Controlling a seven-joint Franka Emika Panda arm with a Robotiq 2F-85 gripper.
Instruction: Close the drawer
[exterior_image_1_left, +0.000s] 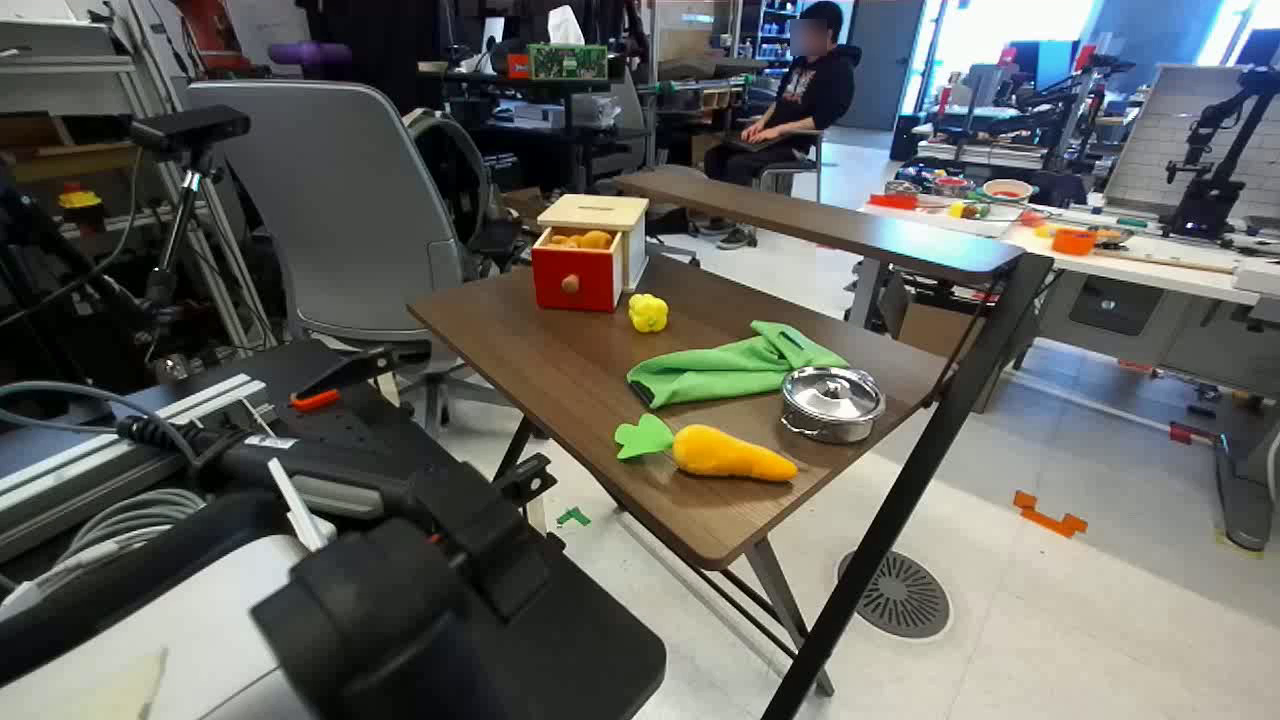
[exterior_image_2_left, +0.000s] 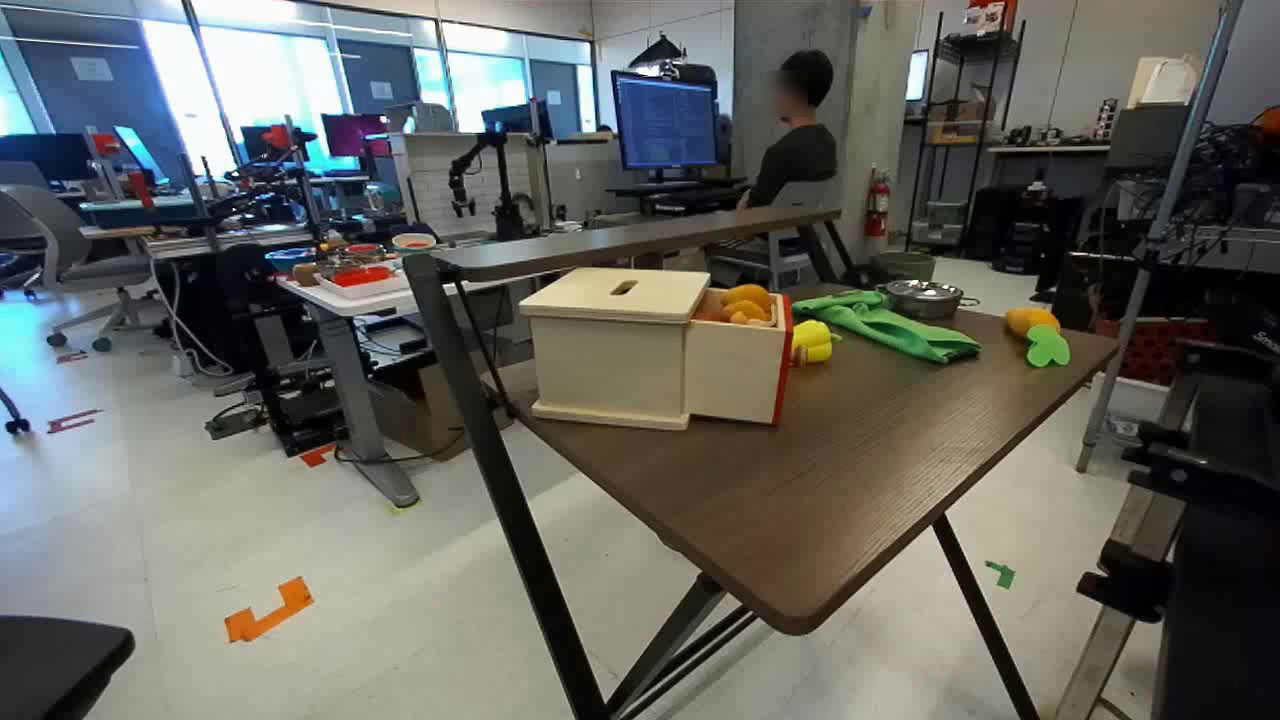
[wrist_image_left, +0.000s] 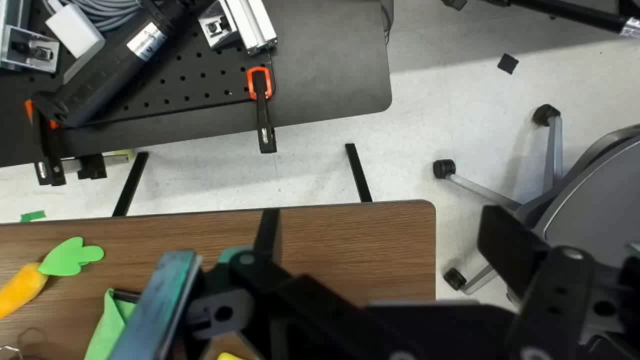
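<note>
The small light-wood drawer unit (exterior_image_1_left: 632, 240) stands at a corner of the brown table in both exterior views; its pale box (exterior_image_2_left: 610, 365) shows side-on. The drawer (exterior_image_2_left: 738, 375) is pulled well out, with its red front (exterior_image_1_left: 578, 282) and round wooden knob facing the table's long edge. Several orange, rounded items (exterior_image_1_left: 590, 240) lie in it. My gripper (wrist_image_left: 381, 220) shows in the wrist view, fingers wide apart with nothing between them, above the table's end and the floor. The drawer is hidden in the wrist view, and the gripper does not show in the exterior views.
A yellow pepper (exterior_image_1_left: 648, 313) sits close to the drawer front. A green cloth (exterior_image_1_left: 735, 368), a lidded metal pot (exterior_image_1_left: 832, 405) and a plush carrot (exterior_image_1_left: 730, 453) lie farther along the table (exterior_image_1_left: 540, 350). A raised shelf (exterior_image_1_left: 820, 222) runs along its far side. A grey chair (exterior_image_1_left: 340, 200) stands nearby.
</note>
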